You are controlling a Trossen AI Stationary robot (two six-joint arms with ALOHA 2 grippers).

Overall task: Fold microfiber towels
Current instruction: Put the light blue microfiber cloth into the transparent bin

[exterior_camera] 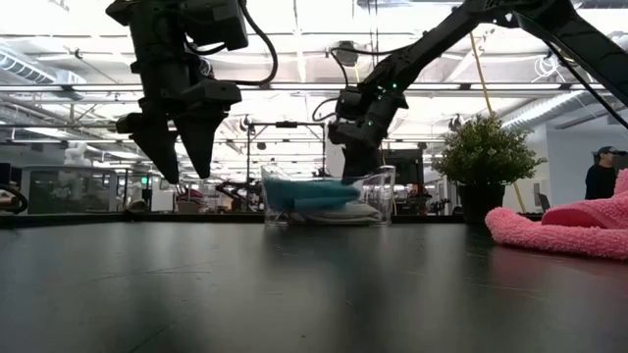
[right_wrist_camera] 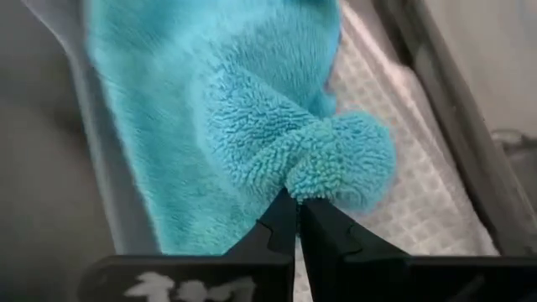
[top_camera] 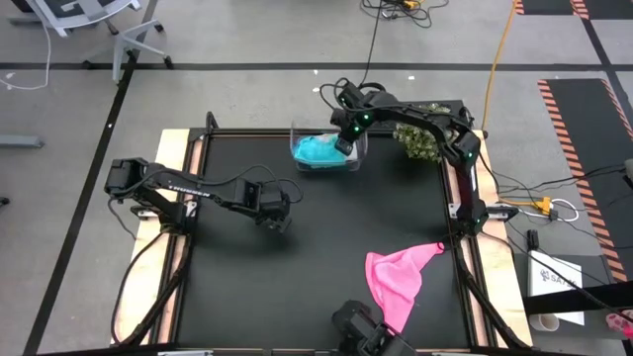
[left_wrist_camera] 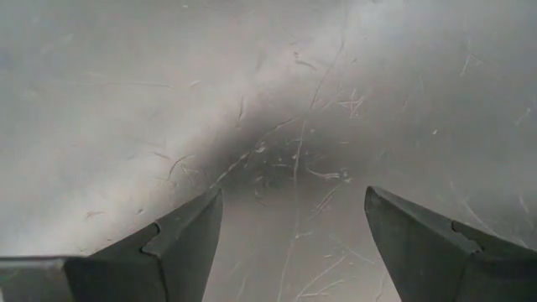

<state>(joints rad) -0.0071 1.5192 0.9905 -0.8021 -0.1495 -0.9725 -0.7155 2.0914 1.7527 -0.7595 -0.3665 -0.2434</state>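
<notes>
Inside the clear plastic bin (top_camera: 358,150) at the desk's (top_camera: 316,227) far edge, the fuzzy teal microfiber towel (right_wrist_camera: 226,109) is pinched by the closed right end effector (right_wrist_camera: 298,210). Nearer the left edge, the left end effector (exterior_camera: 179,162) hangs open above bare desk.

We recorded a grey concrete floor (top_camera: 247,40) crossed by dark tape lines, with orange-and-black hazard striping (top_camera: 579,119) at one side. An office chair (top_camera: 89,20) on castors stood beyond the far corner. A yellow cable (top_camera: 499,49) and black cables ran across the floor. We noted a potted green plant (exterior_camera: 486,157) on the table, a ceiling of white beams with bright strip lights (exterior_camera: 294,69), and a person (exterior_camera: 601,175) in dark clothing standing at the room's edge.
</notes>
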